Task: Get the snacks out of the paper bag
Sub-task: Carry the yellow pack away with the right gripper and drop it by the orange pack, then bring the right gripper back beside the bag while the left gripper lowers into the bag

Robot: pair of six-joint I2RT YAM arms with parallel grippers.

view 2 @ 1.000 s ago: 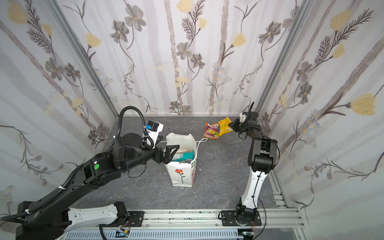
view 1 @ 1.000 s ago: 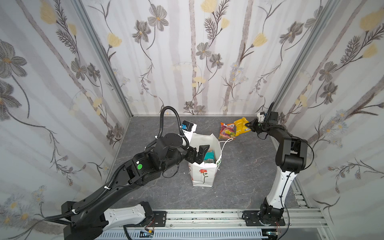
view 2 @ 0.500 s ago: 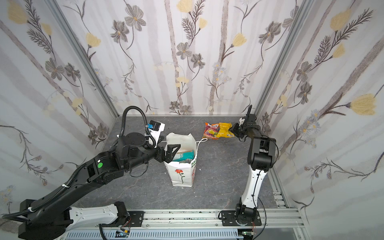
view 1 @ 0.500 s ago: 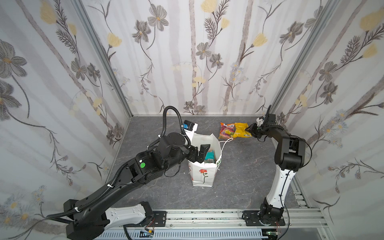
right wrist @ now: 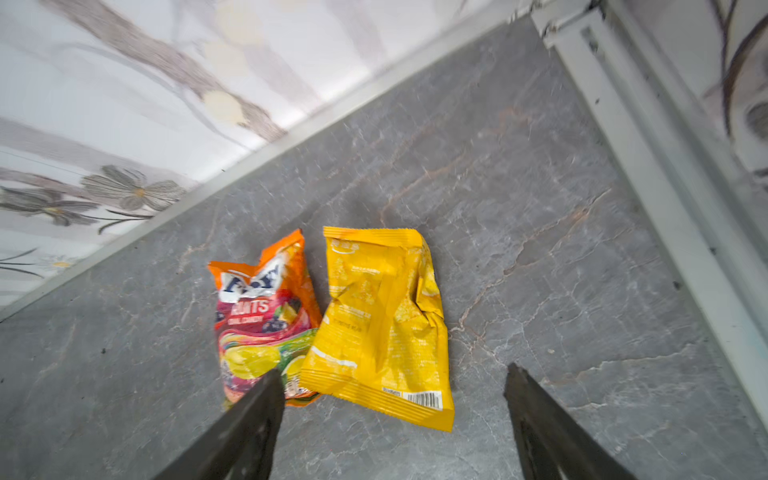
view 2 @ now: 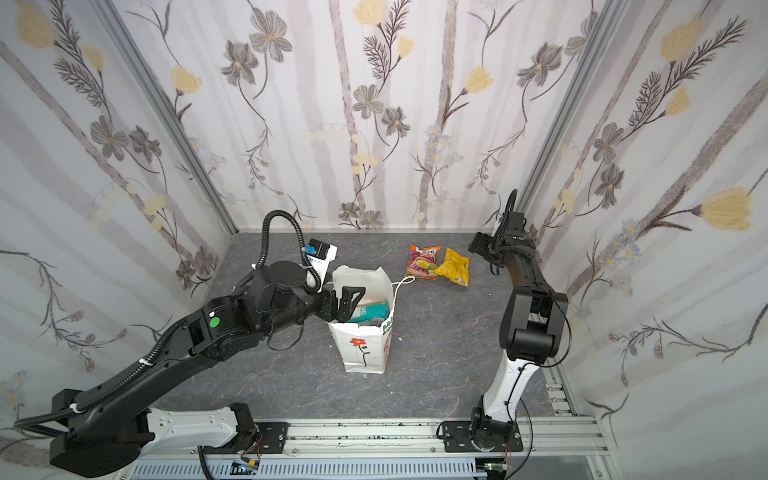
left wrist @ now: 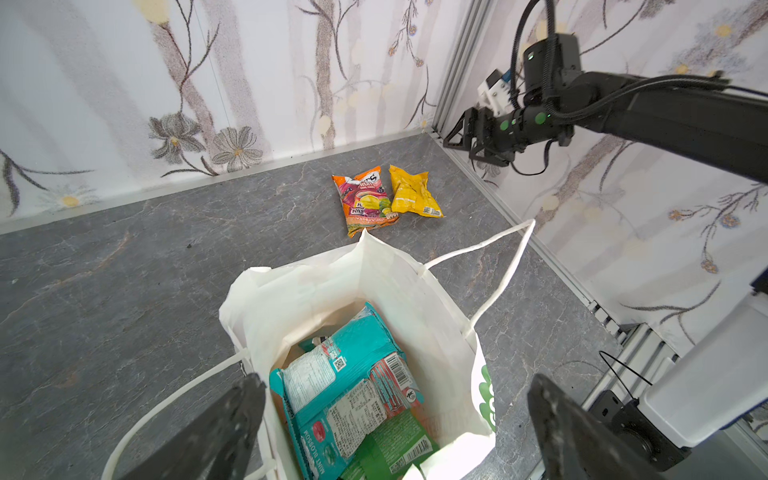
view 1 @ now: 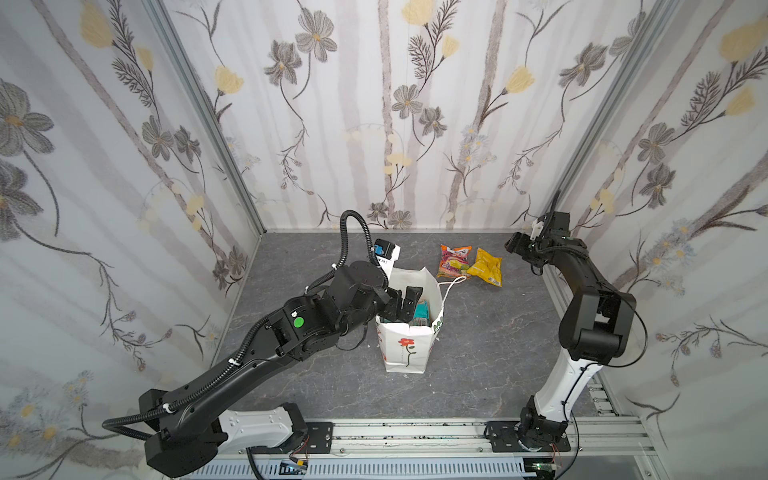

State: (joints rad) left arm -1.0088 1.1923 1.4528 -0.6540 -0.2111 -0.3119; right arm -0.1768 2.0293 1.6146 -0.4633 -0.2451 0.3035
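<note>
While the left pincer [left wrist: 395, 415] is hanging wide open and empty over the mouth of the paper bag [view 1: 405, 349], its fingers [left wrist: 226, 424] are spreading about as broadly as the bag itself. Whether they are clearing the paper rim is hard to tell. Directly beneath it, a teal packet [left wrist: 353, 365] is lying broad side up inside the bag, with a green packet [left wrist: 390, 449] showing just beside it.

The step in hand is probably the reach for that teal packet. To do it well, the pincer should be coming straight down between the paper walls. It should be closing on the packet's crimped edge rather than its puffed middle, then rising vertically. The light bag is standing upright on the desk [view 1: 478, 353] and would likely be tipping under any sideways drag. The cord handle [left wrist: 498, 266] is drooping outward, clear of that path.

Farther out, the right pincer [right wrist: 394, 371] is hovering wide and empty above the yellow packet [right wrist: 382, 328]. That packet is lying flat beside the orange-pink packet [right wrist: 266, 316], their edges touching, near the back wall.
</note>
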